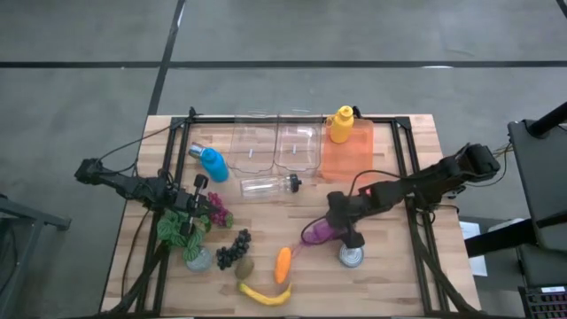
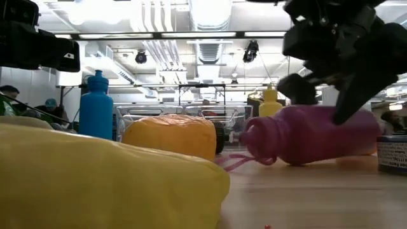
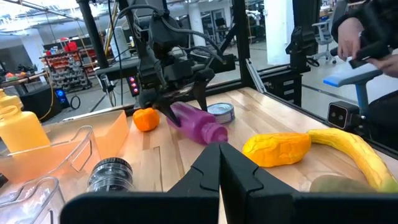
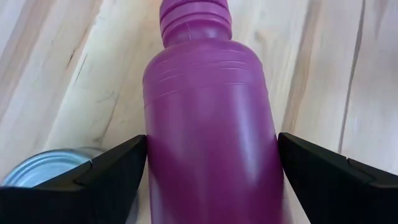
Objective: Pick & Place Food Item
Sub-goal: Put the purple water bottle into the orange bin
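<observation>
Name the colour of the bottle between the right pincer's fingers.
Purple bottle; right wrist view shows it best.

Purple bottle (image 4: pixel 208 124); yellow banana (image 1: pixel 266 294); orange carrot (image 1: pixel 283 264).

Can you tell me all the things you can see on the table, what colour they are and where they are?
purple bottle: 1, purple, lying on its side, front right of middle
tin can: 1, silver, beside the purple bottle
carrot: 1, orange, front middle
banana: 1, yellow, front edge
kiwi: 1, brown, left of the carrot
grapes: 1 bunch, dark, front left
blue bottle: 1, blue, back left
clear bottle: 1, see-through, lying in the middle
clear bins: 2, see-through, back middle
yellow bottle: 1, yellow, back right
orange bin: 1, orange, at the yellow bottle
left gripper: 1, dark, jaws shut, over the left side
right gripper: 1, dark, jaws open either side of the purple bottle
</observation>
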